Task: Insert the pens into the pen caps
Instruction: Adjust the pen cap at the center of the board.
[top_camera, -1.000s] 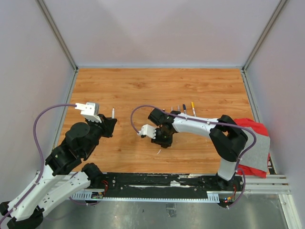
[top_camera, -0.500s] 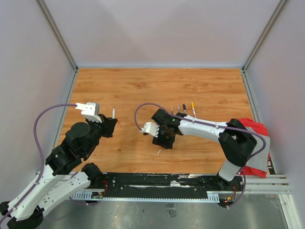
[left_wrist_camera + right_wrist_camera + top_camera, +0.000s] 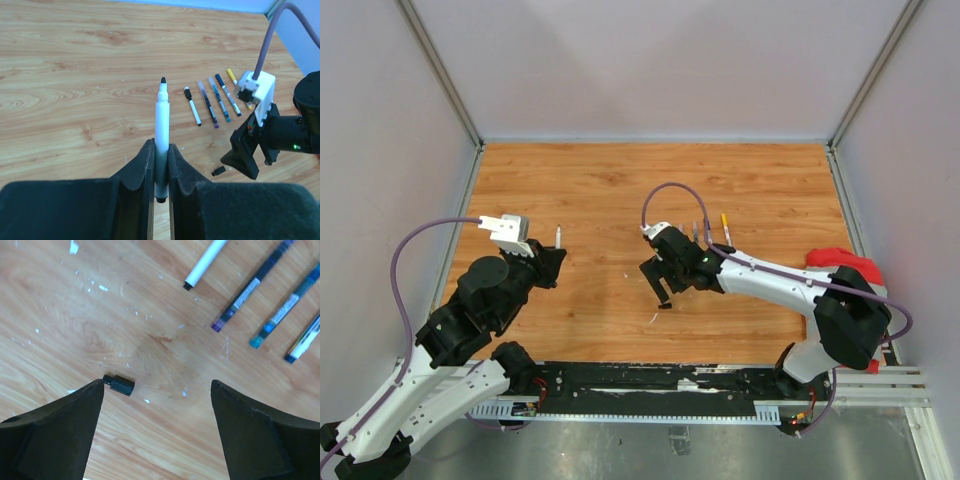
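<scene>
Pens (image 3: 250, 290), perhaps four, run past the right wrist view's edge.

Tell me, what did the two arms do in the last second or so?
The right arm rose a little, its wrist turned, and the right fingers spread wide; a black cap lies on the table by one fingertip, though whether they dropped it is unclear. The left fingers stayed clamped on an upright pen, and the row of pens stayed put.
</scene>
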Robot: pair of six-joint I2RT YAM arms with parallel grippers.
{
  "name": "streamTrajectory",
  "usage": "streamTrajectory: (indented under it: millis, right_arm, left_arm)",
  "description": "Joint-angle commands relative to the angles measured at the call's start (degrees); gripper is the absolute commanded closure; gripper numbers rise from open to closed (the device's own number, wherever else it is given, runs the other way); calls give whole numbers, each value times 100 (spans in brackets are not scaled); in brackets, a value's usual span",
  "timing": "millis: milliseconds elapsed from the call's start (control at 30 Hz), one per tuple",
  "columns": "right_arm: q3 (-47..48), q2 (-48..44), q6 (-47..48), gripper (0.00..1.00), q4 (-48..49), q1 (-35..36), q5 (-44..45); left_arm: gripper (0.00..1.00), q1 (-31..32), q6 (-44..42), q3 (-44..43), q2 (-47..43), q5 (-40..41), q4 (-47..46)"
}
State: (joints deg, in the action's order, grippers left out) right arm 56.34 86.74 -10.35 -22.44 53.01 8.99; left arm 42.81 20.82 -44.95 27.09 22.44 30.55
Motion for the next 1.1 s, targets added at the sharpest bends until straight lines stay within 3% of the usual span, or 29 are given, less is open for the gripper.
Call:
streamTrajectory:
  millis: [0,233,400,600,967,1067]
  right_arm:
    - [-17,-131,-2556,12,-66,136,624]
    - [140,-232,-5941,11,-1307,381,1339]
    - [607,-54,-7742,13,-2502,439,1540]
    - [692,280,-8408,20,-2700,448,1196]
    - [1054,893,-8566,38,-2788,596,1107]
    - [1081,1011,-8578,39,-2687,596,1064]
  left_arm:
    - [99,-36,-47,48,-33,27,-75]
    - [99,-36,-56,56,-46,9,-84]
    - [98,-36,-54,56,-53,2,-84]
    - [98,-36,-69,65,-46,-20,-92]
    - [98,-36,-77,64,-46,-29,-93]
    - [98,-36,-77,65,-45,-23,-91]
